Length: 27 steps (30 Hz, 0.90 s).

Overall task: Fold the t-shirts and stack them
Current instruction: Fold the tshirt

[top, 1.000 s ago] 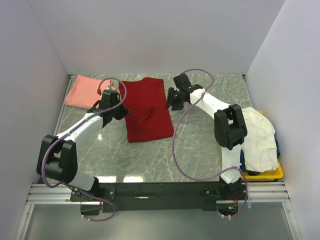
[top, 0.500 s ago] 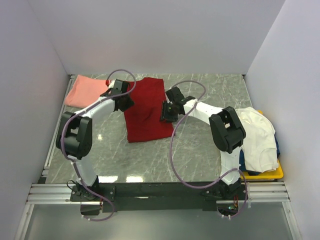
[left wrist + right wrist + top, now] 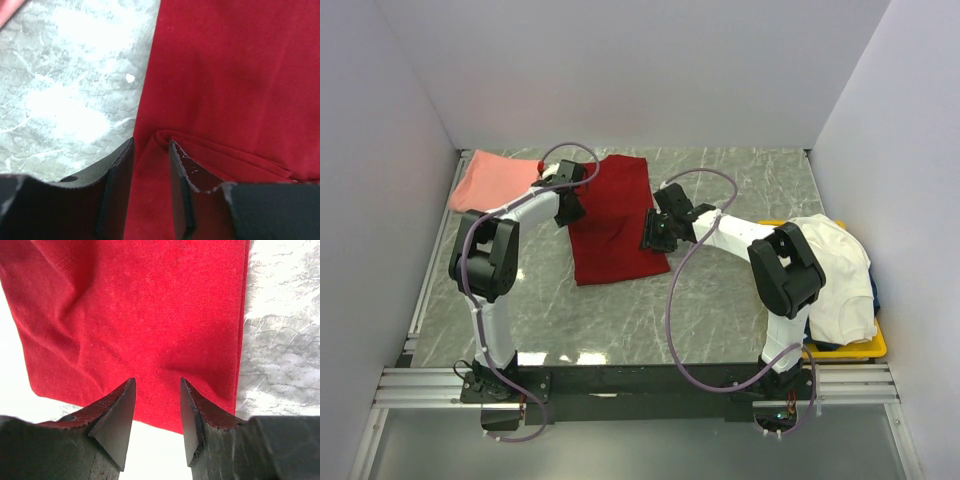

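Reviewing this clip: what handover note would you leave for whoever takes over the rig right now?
Left gripper: jaws slightly apart, low over the left edge of the deep red cloth t-shirt; no cloth is visibly pinched.
Right gripper: open, over the same shirt's right side.
Things: the red shirt lies flat mid-table as a long, partly folded strip. The salmon pink cloth t-shirt lies at the far left. The cream white cloth t-shirt is crumpled on the flat yellow plastic tray at the right.
Done: the pink shirt looks folded.
Left: finish folding the red, fold the white, then stack all three.
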Tool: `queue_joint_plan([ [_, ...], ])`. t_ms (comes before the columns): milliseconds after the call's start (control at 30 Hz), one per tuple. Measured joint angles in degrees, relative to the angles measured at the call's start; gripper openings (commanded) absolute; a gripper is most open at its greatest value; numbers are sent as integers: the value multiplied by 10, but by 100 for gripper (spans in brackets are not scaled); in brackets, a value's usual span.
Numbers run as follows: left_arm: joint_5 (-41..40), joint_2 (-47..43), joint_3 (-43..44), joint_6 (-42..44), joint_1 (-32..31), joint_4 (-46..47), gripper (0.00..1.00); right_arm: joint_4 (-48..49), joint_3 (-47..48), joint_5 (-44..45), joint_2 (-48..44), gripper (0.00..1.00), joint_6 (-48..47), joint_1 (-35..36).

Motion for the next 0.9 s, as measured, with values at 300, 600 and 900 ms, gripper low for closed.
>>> queue_joint_plan([
  [300,-12,29,35,11,-7,-19,34,10,-17,2,-1,47,0,0],
  [600,-8,32,46,17,-7,-24,26,14,-21,2,-1,46,2,0],
  [900,-2,40,50,20,-7,-32,31,17,-30,2,-1,46,2,0],
])
